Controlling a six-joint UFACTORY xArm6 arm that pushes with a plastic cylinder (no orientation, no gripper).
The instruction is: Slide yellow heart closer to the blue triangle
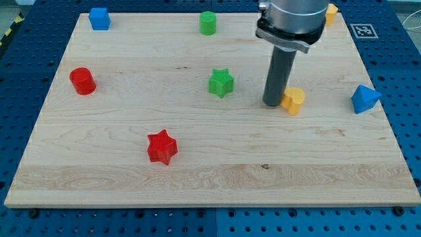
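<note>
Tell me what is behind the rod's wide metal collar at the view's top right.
Part of a yellow block shows past the collar; the rest is covered, so its shape is unclear. Lower down, my tip stands just left of the yellow heart.

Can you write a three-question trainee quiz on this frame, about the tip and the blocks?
1. True or false: my tip stands at the yellow heart's left side in the view.
2. Which block lies nearest the view's right edge? A) green star B) blue triangle C) red cylinder
3. Fill in: the block nearest the view's bottom is the red ____.

Key: 1 true; 2 B; 3 star.
</note>
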